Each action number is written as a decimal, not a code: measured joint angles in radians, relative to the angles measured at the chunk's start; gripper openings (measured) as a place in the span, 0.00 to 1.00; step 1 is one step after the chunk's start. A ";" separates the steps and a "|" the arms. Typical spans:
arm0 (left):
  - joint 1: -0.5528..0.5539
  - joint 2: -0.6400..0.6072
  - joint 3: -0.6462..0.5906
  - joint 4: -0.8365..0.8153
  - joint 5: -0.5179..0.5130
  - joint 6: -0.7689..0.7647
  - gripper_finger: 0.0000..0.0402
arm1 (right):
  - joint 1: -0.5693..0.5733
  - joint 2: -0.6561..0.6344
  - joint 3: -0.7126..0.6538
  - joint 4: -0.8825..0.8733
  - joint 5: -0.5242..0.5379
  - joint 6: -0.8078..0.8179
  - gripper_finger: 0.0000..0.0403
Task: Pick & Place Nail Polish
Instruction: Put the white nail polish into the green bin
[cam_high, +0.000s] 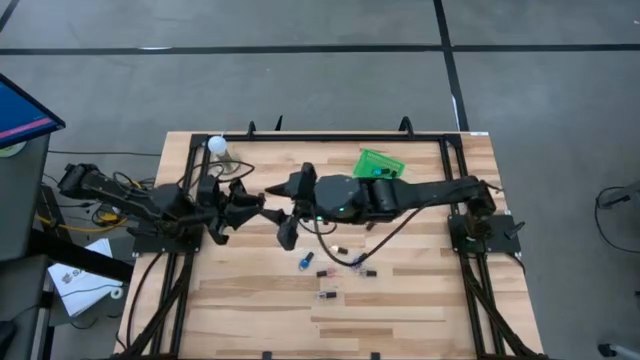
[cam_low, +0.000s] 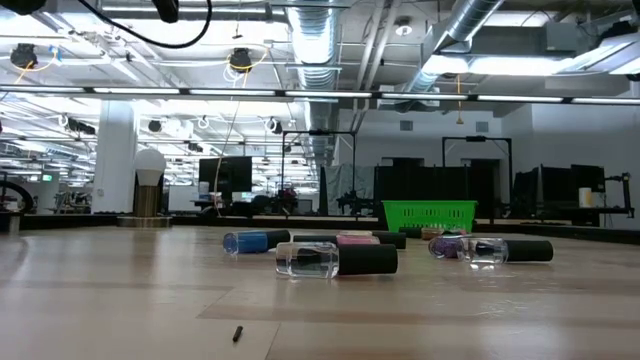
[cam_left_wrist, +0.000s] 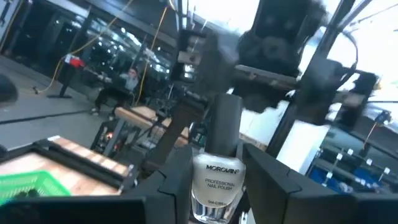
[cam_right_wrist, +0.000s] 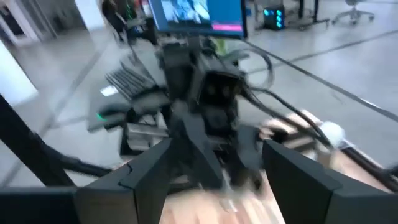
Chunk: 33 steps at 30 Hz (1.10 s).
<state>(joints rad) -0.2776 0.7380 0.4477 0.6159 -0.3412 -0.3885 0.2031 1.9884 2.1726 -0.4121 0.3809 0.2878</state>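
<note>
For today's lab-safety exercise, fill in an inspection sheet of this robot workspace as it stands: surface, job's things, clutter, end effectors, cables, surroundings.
Surface: wooden table, pale planks.
Job's things: one nail polish bottle held in the left end effector; several loose bottles lying on their sides mid-table; a green basket at the far edge.
Clutter: white ball-topped stand at the far left corner; a small dark speck on the wood.
End effectors: left shut on the bottle; right end effector open, empty, facing the left arm.
Cables: black cable looping below the right arm.
Surroundings: a person seated at a desk; a monitor.

Scattered bottles (cam_high: 340, 262) amid bare table (cam_high: 250, 310)
</note>
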 joint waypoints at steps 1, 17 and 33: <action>-0.002 0.001 0.000 -0.006 0.001 0.000 0.27 | -0.005 0.005 -0.002 0.001 -0.003 -0.002 0.59; -0.003 -0.001 0.000 0.021 0.039 0.041 0.27 | -0.031 0.023 -0.003 0.034 -0.014 -0.010 0.59; 0.002 0.003 0.000 0.055 0.041 0.078 0.27 | -0.050 0.030 -0.004 0.041 -0.047 -0.010 0.52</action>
<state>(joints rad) -0.2760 0.7410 0.4477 0.6706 -0.3000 -0.3107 0.1535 2.0186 2.1689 -0.3707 0.3336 0.2775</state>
